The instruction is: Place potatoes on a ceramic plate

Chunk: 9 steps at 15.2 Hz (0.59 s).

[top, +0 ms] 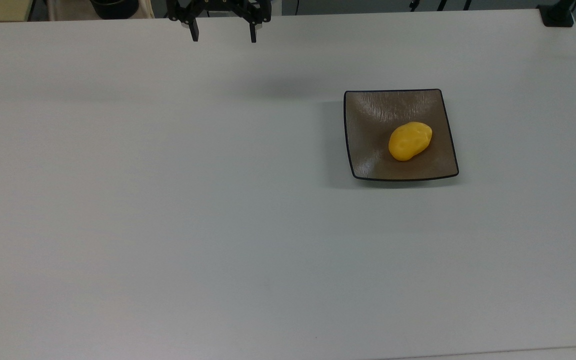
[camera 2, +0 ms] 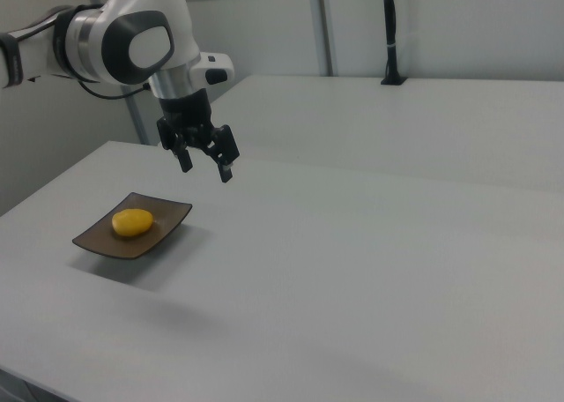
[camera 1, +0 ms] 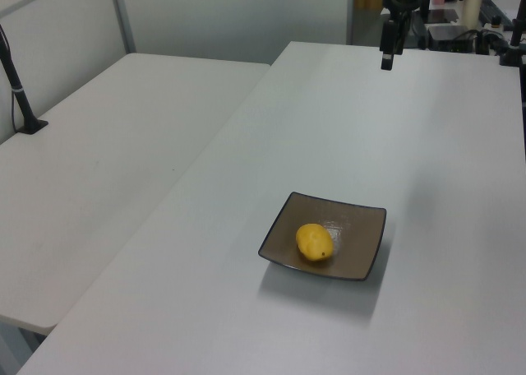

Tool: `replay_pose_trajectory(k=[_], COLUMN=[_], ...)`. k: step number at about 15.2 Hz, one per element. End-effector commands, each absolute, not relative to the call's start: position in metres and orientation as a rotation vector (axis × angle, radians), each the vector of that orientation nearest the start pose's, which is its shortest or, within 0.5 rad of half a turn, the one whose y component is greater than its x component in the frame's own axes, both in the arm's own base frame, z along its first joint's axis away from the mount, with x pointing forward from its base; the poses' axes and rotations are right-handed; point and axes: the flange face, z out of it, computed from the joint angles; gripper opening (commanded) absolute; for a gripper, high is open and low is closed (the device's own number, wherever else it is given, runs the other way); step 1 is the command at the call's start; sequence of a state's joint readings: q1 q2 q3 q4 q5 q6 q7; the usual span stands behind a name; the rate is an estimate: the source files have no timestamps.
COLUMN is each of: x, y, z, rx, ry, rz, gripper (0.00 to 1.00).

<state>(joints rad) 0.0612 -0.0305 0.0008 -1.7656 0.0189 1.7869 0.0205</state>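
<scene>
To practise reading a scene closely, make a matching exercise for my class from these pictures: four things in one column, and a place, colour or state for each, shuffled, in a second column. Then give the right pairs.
Things
1. potato
2. ceramic plate
3. gripper
4. table

Descriptions
A. open, holding nothing, above the table
B. bright yellow, lying on the plate
C. pale grey, bears the plate
D. square, brown-grey, thin black rim

Pairs: 1-B, 2-D, 3-A, 4-C

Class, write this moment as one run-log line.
potato: on plate | gripper: open, empty, raised at table's far edge, apart from plate | task: done
</scene>
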Motion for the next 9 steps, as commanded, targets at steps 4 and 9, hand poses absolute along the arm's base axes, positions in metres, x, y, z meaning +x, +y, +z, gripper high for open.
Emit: replay_pose_trajectory(k=[4, 9], x=[0.551, 0.548], y=[0.039, 0.030], z=[0.572, 0.576], rx=[-3.134, -3.121], ry=[-0.107, -0.072], rz=[-0.041, -0.028], gripper=[1.00, 1.00])
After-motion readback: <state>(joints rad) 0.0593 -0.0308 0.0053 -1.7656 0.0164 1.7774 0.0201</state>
